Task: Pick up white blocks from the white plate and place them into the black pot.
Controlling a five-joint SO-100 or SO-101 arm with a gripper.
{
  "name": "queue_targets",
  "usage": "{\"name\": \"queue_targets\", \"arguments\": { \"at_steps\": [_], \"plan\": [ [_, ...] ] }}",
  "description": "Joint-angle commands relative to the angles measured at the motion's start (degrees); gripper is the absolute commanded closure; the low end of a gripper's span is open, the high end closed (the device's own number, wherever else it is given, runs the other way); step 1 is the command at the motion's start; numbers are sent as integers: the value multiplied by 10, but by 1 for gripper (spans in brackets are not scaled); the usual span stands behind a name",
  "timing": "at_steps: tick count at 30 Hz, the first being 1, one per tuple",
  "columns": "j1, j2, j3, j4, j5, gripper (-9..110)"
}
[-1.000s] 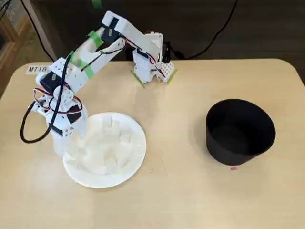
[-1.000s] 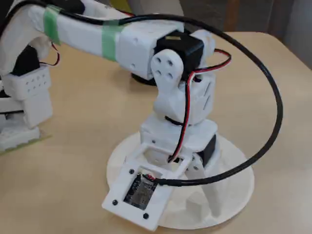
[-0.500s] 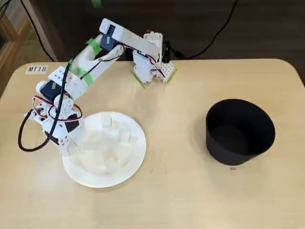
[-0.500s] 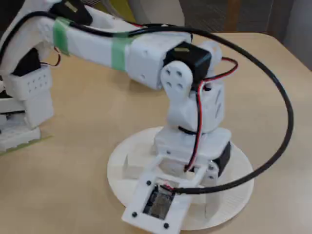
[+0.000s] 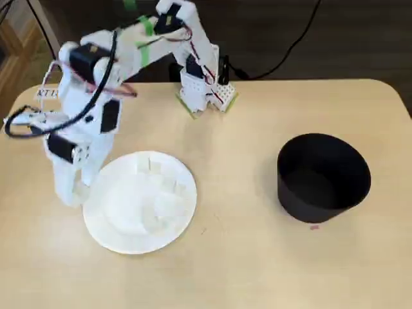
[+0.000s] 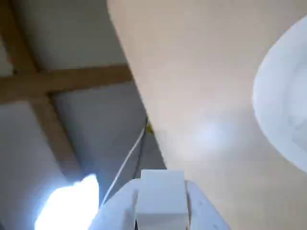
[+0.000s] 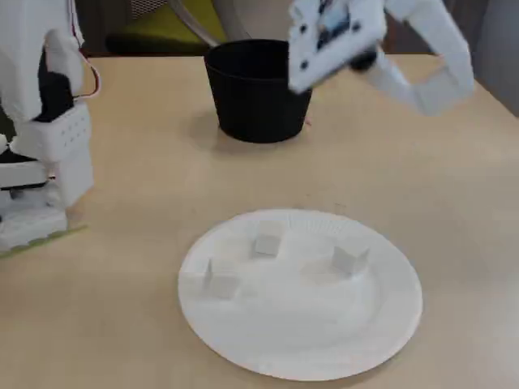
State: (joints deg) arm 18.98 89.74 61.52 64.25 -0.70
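Gripper [image 5: 67, 193] rose off the white plate [image 5: 116, 235] carrying one white block [image 6: 161, 197] | arm [image 5: 129, 48] swung up | three white blocks [image 7: 268, 242] remained uncovered on plate

A hobby-robotics corner of an office or lab is being suggested — a pale wooden worktop [image 5: 257, 257] with rounded corners is being used as the stand for a white 3D-printed arm [image 5: 129, 51] patched with green tape. A printed label [image 5: 48, 92] is being shown stuck to the worktop, black cables [image 5: 283, 51] are being trailed off its back edge, and a yellow-green chair [image 7: 166, 36] is being glimpsed behind.
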Motion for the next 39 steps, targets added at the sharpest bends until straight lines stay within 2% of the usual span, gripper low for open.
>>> {"name": "queue_targets", "arguments": {
  "at_steps": [1, 5, 8, 11, 14, 22, 23, 25, 28, 30, 33, 36, 39],
  "plan": [
    [-140, 246, 238, -157, 48, 104],
    [-329, 322, 361, -129, 33, 104],
    [-450, 339, 463, -173, 33, 104],
    [-530, 324, 541, -254, 24, 104],
    [-567, 286, 558, -297, -4, 104],
    [-579, 208, 558, -342, -44, 104],
    [-577, 204, 557, -342, -47, 100],
    [-573, 201, 559, -342, -61, 82],
    [-569, 206, 559, -332, -73, 72],
    [-563, 212, 555, -316, -74, 71],
    [-552, 222, 555, -301, -72, 75],
    [-523, 243, 548, -258, -54, 104],
    [-451, 272, 520, -141, -58, 104]
  ]
}}
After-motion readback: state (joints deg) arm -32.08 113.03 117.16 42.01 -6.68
